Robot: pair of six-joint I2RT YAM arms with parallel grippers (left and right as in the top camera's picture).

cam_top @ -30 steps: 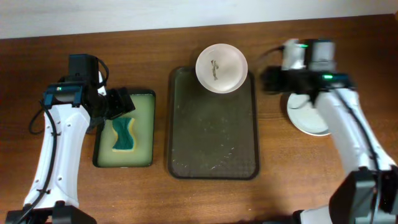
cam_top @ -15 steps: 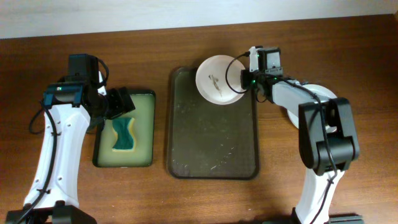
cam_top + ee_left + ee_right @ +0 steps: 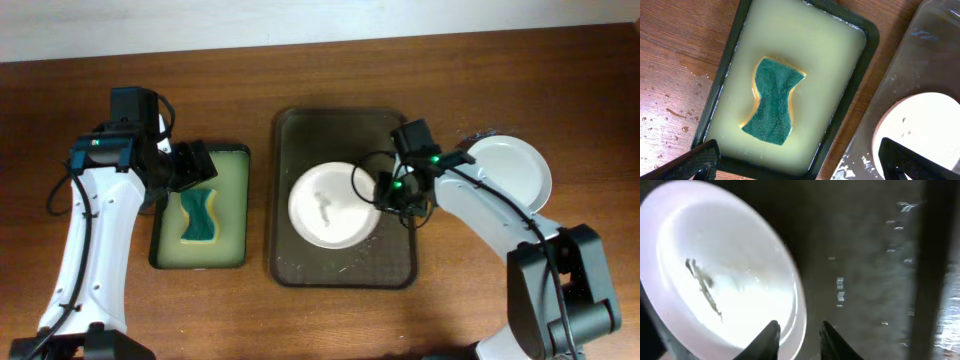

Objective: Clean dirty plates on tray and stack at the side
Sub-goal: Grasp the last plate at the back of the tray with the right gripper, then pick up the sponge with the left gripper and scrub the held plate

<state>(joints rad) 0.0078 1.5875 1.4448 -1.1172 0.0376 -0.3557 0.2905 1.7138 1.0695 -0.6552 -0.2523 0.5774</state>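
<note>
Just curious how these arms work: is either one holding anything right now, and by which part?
The right gripper is opening around the dirty plate's rim. The left gripper hangs open, holding nothing.

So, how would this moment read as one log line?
left gripper: open, by green sponge | right gripper: astride rim of dirty round white plate | on dark brown rectangular tray

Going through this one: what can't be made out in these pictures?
Right wrist view: whether the right pincer clamps the plate rim; the picture is blurred and the bottom edge cuts the fingers off.
Overhead: that same grip, covered by the arm.
Overhead: whether more plates lie under the plate at the side; only the top one shows.
</note>
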